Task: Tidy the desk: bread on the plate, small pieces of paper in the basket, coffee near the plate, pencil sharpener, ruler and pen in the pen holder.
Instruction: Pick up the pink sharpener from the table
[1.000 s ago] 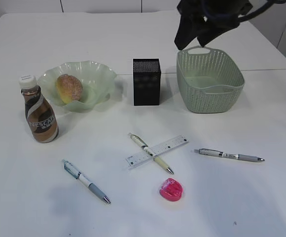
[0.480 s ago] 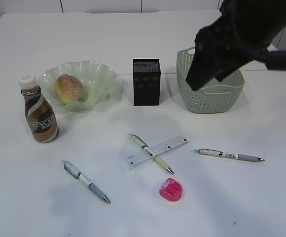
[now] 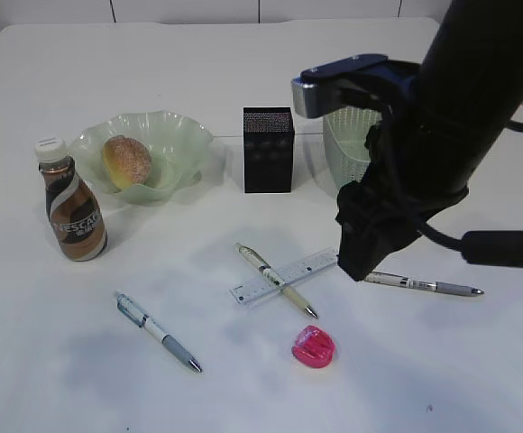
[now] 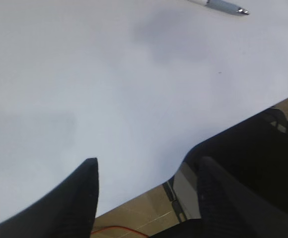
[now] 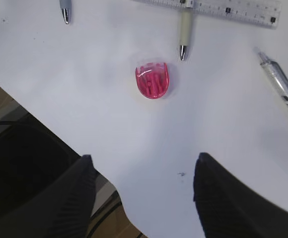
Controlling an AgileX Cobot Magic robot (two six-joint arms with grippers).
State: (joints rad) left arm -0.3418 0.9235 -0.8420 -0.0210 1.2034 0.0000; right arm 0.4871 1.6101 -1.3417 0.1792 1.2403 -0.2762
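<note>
Overhead, the right arm [image 3: 442, 135] fills the exterior view's right half, hiding most of the basket [image 3: 343, 144]; its right gripper [image 5: 144, 191] hangs wide and empty above the desk [image 3: 243, 72]. The left gripper [image 4: 146, 193] is likewise spread, holding nothing. The bread [image 3: 127, 161] sits in the plate [image 3: 171, 135], the coffee [image 3: 74, 213] just beside it. The pen holder [image 3: 268, 150] stands between plate and basket. The ruler [image 3: 302, 268] lies crossed under a pen [image 3: 275, 280], touching it, so a careless pinch likely catches both. The pink pencil sharpener [image 5: 152, 80], small and rounded, could squirt sideways from closing jaws.
</note>
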